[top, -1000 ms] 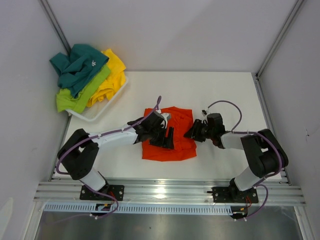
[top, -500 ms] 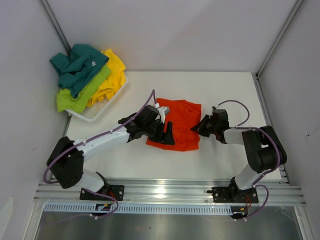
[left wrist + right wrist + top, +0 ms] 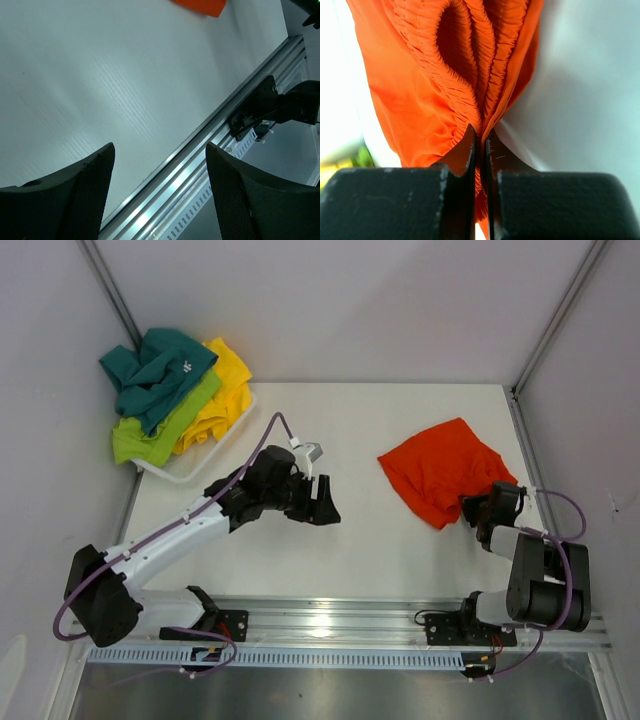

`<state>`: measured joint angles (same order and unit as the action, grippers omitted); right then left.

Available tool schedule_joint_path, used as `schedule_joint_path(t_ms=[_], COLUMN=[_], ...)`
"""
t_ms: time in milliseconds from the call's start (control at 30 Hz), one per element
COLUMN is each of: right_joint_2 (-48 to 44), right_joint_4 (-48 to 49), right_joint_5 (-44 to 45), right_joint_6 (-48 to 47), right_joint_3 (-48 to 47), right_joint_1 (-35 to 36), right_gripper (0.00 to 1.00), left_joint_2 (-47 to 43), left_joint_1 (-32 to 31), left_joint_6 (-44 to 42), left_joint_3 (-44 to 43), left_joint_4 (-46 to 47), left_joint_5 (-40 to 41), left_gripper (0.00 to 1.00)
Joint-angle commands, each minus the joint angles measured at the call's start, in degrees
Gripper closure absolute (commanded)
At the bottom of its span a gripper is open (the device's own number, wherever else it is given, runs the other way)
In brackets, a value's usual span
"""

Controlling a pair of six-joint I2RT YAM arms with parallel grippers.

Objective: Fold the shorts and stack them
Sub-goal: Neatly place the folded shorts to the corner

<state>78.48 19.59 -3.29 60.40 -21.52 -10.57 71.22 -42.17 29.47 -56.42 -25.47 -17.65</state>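
Orange shorts (image 3: 445,468) lie bunched by the right edge of the table (image 3: 380,560), right gripper (image 3: 478,510) pinched tight on the waistband (image 3: 470,75); left gripper (image 3: 322,502) hangs spread and empty mid-table. Best bet: pull low and level so the fold holds, letting go only once flat

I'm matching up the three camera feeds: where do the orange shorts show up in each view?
Top external: orange shorts, right side of the table, near edge pinched by the right gripper.
Left wrist: only an orange corner at the top edge.
Right wrist: shorts fill the upper frame, elastic waistband clamped between the fingers.
Shared landmark: the white table.
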Motion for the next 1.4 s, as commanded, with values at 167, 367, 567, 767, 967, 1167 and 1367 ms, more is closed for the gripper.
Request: schedule_joint_path(t_ms=[167, 367, 567, 767, 967, 1167, 1367], right_joint_2=[12.03, 21.7, 31.36, 41.83, 49.66, 53.53, 53.73], right_joint_4=[10.0, 15.92, 18.02, 17.4, 16.55, 12.49, 4.86], right_joint_5=[3.3, 3.29, 4.44, 2.43, 5.03, 8.38, 10.75], right_joint_6=[12.87, 13.69, 16.86, 19.75, 19.76, 20.89, 20.2], right_joint_3=[-3.71, -10.1, -19.93, -31.12, -41.83, -50.62, -55.82], right_joint_1=[-8.76, -10.96, -11.32, -10.71, -7.89, -4.64, -4.28], right_gripper=[1.0, 1.0, 1.0, 1.0, 1.0, 1.0, 0.43], left_joint_2=[-2.75, -5.65, -5.83, -5.21, -5.13, -3.46, -4.24], left_joint_1=[0.6, 0.6, 0.69, 1.56, 2.53, 3.68, 4.64], left_joint_6=[-1.0, -0.82, -1.35, -1.0, -0.03, -0.82, -0.21], left_joint_3=[1.84, 3.33, 4.22, 5.18, 5.8, 5.45, 6.24], left_joint_4=[-0.45, -0.72, 0.07, 2.53, 4.82, 4.56, 4.56], left_joint_5=[-1.16, -1.68, -1.6, -0.81, -1.69, -1.33, -0.98], left_gripper=[0.24, 0.24, 0.24, 0.24, 0.24, 0.24, 0.24])
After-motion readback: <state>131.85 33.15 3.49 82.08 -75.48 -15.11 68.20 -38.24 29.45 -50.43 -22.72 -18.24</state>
